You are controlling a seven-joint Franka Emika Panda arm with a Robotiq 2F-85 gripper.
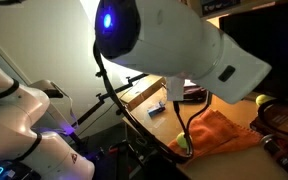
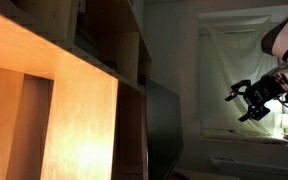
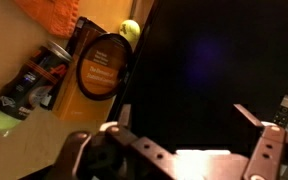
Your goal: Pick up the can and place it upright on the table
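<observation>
The can (image 3: 14, 100) lies on its side on the light brown wooden table (image 3: 24, 150), at the left of the wrist view; it is dark with a green end. My gripper (image 3: 184, 140) is open and empty, well to the right of the can and over a large dark screen (image 3: 204, 60). In an exterior view the gripper (image 2: 252, 100) hangs in the air with its fingers spread. In an exterior view a strip of the table (image 1: 149, 125) shows behind the white arm (image 1: 174, 45); the can shows at the lower right there.
An orange cloth (image 3: 59, 10), a round racket-like frame (image 3: 102, 68) and a yellow-green ball (image 3: 130, 30) lie beyond the can. The cloth (image 1: 219, 130) and a ball (image 1: 184, 146) also show in an exterior view. A wooden shelf unit (image 2: 54, 110) fills the left half of an exterior view.
</observation>
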